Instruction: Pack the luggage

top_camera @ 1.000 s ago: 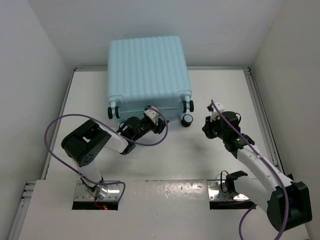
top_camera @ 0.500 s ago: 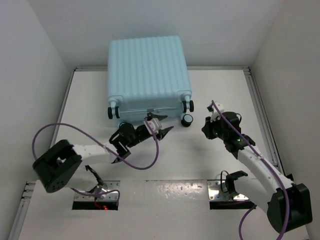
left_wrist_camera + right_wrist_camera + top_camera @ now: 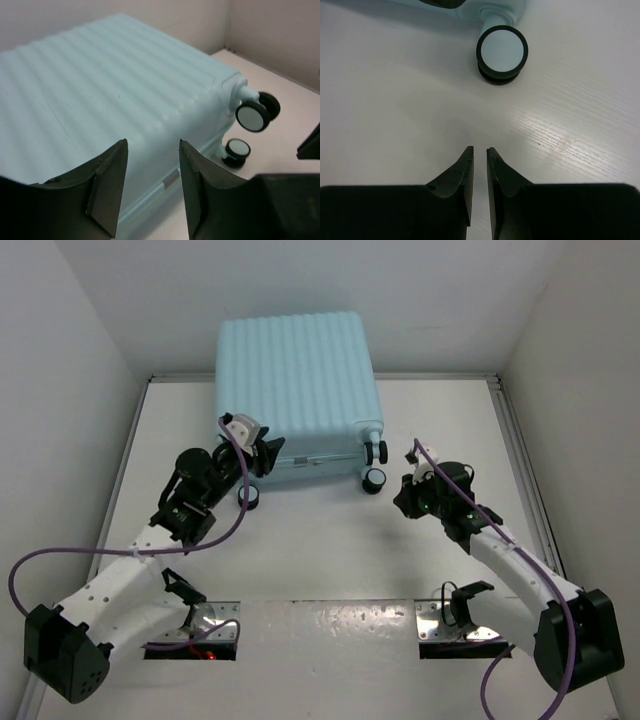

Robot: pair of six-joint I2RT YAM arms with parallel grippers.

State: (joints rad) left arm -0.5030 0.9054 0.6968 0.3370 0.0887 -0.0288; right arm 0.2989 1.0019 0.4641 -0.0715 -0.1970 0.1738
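The luggage (image 3: 295,380) is a pale aqua ribbed hard-shell suitcase lying closed at the back of the table, wheels toward me. My left gripper (image 3: 266,453) hovers at its front left corner, open and empty. In the left wrist view the jaws (image 3: 151,150) frame the ribbed shell (image 3: 100,90), with two black-and-white wheels (image 3: 252,115) outside them to the right. My right gripper (image 3: 400,502) sits low over the table just right of the front right wheel (image 3: 375,480). In the right wrist view its jaws (image 3: 480,150) are nearly together with nothing between them, and that wheel (image 3: 501,50) lies ahead.
White walls enclose the table on the left, back and right. Another wheel (image 3: 248,497) rests on the table by the left arm. Purple cables loop off both arms. Metal base plates (image 3: 455,625) sit at the near edge.
My left arm has swung left from the middle of the suitcase's front edge to its front left corner. The right gripper has shifted slightly left toward the wheel.
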